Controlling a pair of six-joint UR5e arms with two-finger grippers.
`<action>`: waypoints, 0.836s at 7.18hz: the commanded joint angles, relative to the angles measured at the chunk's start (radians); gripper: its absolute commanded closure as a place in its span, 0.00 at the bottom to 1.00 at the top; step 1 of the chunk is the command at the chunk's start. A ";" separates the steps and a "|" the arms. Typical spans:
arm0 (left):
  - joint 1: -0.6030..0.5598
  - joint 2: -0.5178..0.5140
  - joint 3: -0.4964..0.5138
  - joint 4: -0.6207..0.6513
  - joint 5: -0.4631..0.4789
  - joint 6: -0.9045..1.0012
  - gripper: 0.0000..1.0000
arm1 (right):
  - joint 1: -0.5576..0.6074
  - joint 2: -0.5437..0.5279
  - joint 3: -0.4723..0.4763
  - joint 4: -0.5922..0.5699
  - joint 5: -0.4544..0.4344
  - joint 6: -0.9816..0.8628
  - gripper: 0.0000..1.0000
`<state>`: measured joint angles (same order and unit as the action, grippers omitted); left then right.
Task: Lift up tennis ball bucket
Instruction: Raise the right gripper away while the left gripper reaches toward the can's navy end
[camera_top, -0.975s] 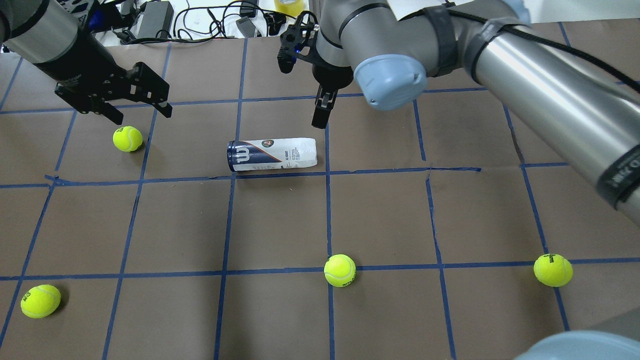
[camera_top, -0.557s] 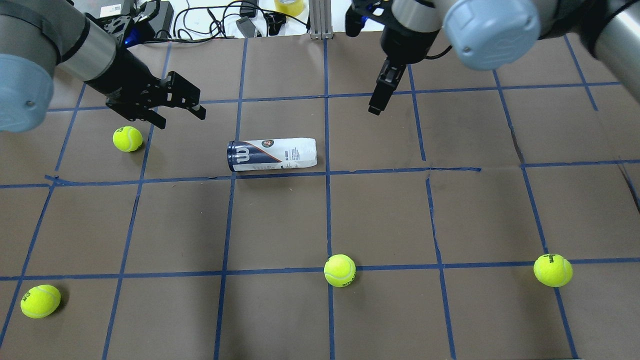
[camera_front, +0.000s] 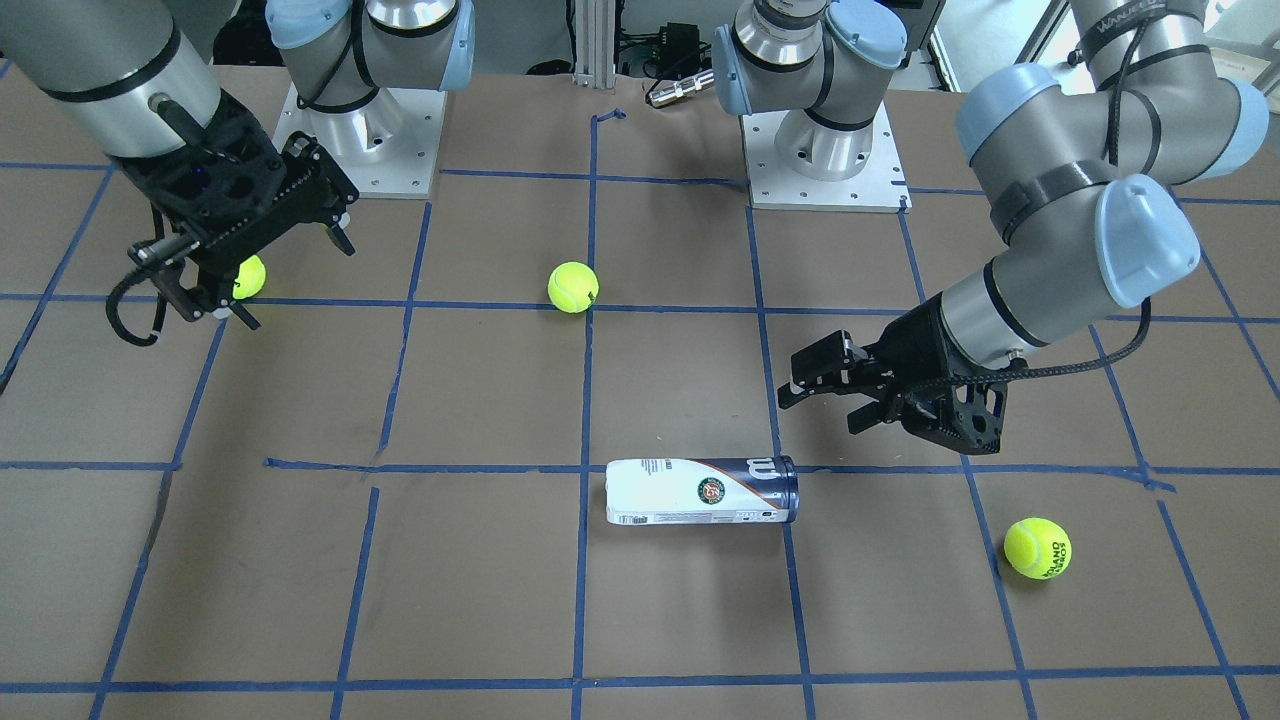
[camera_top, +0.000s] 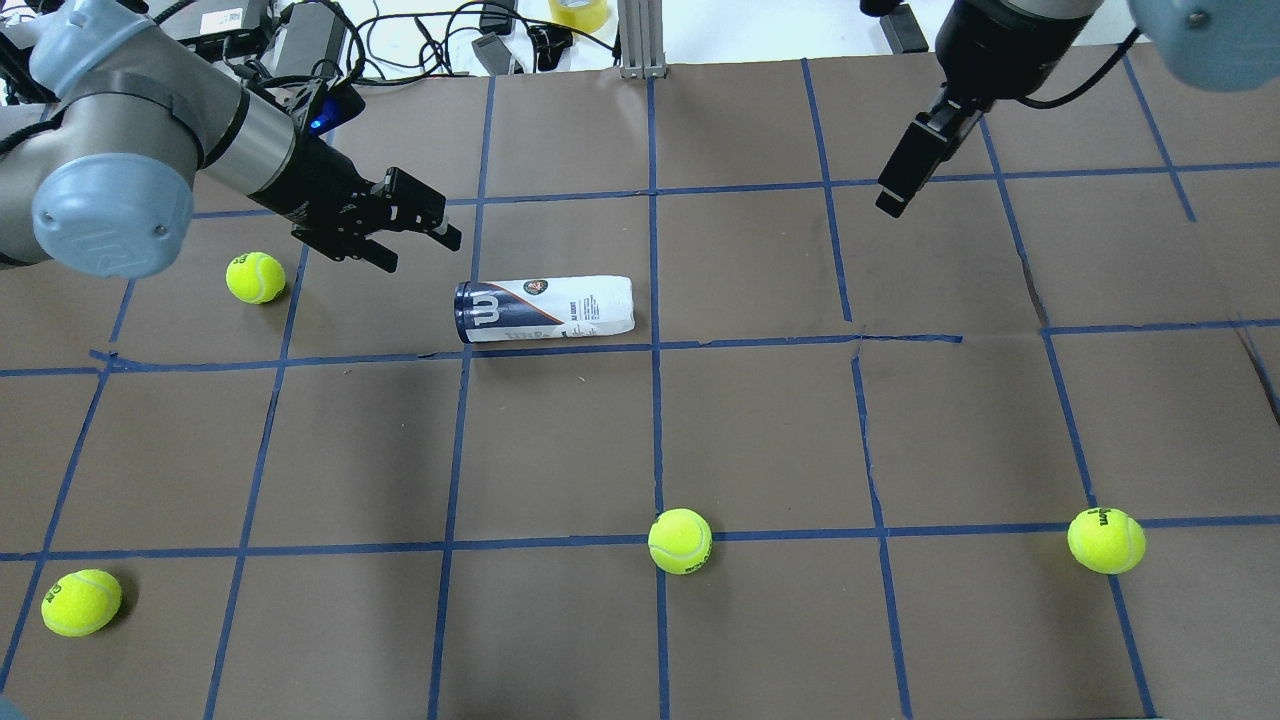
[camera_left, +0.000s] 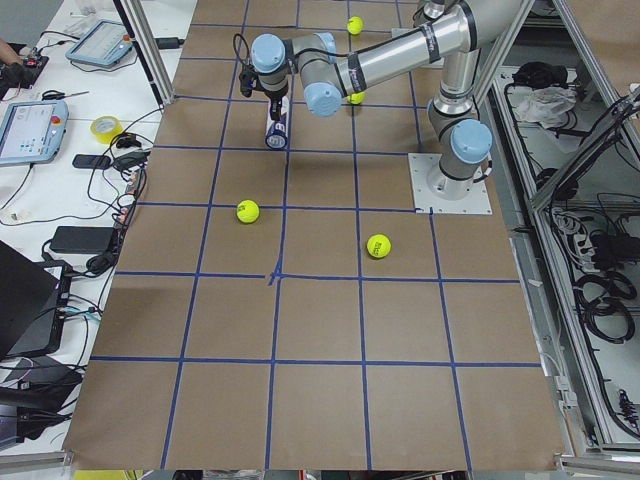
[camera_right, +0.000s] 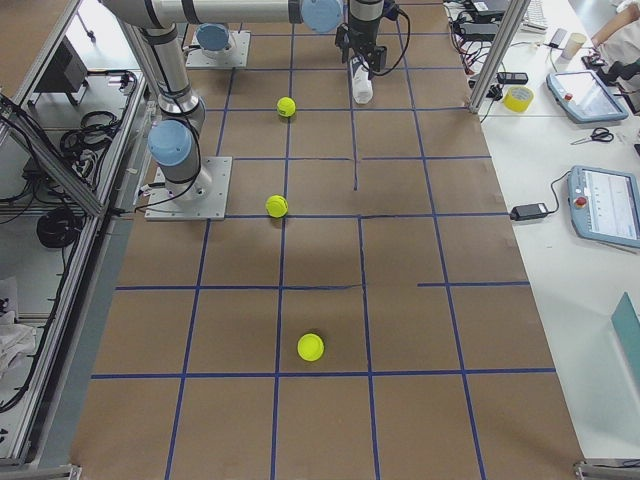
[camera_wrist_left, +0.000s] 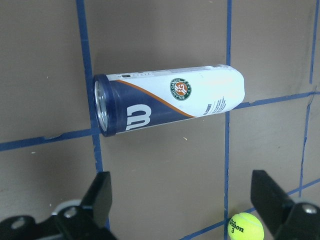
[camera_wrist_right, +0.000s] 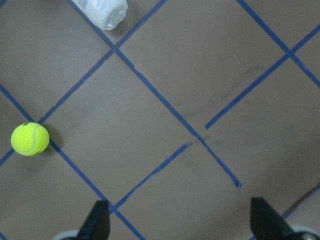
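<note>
In the overhead view, the tennis ball bucket (camera_top: 545, 310) lies on its side on the brown table (camera_top: 760, 430), just above a blue tape line (camera_top: 800, 340). Its navy end points to 9 o'clock and its white end to 3 o'clock. The left gripper (camera_top: 425, 252) hovers near the navy end, at about 10 o'clock from it, without contact. Its fingers (camera_wrist_left: 100, 192) are spread wide and hold nothing. The right gripper (camera_top: 888, 200) hangs at about 2 o'clock from the bucket, well apart. The right wrist view shows its fingers (camera_wrist_right: 97, 220) spread wide and empty. One tennis ball (camera_top: 255, 277) lies at 9 o'clock from the bucket, and a second tennis ball (camera_top: 680, 541) at about 5 o'clock.
</note>
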<state>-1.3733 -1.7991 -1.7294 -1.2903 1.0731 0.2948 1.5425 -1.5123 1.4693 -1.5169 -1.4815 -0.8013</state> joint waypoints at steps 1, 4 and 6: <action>0.008 -0.075 -0.002 0.025 -0.045 0.059 0.00 | -0.001 -0.064 0.022 0.018 -0.037 0.157 0.00; 0.008 -0.153 -0.001 0.069 -0.044 0.099 0.00 | 0.053 -0.063 -0.003 -0.027 -0.127 0.382 0.00; 0.008 -0.196 -0.002 0.097 -0.045 0.132 0.00 | 0.073 -0.049 -0.007 -0.055 -0.131 0.506 0.00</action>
<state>-1.3653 -1.9713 -1.7312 -1.2073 1.0281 0.4142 1.6052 -1.5681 1.4655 -1.5601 -1.6081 -0.3726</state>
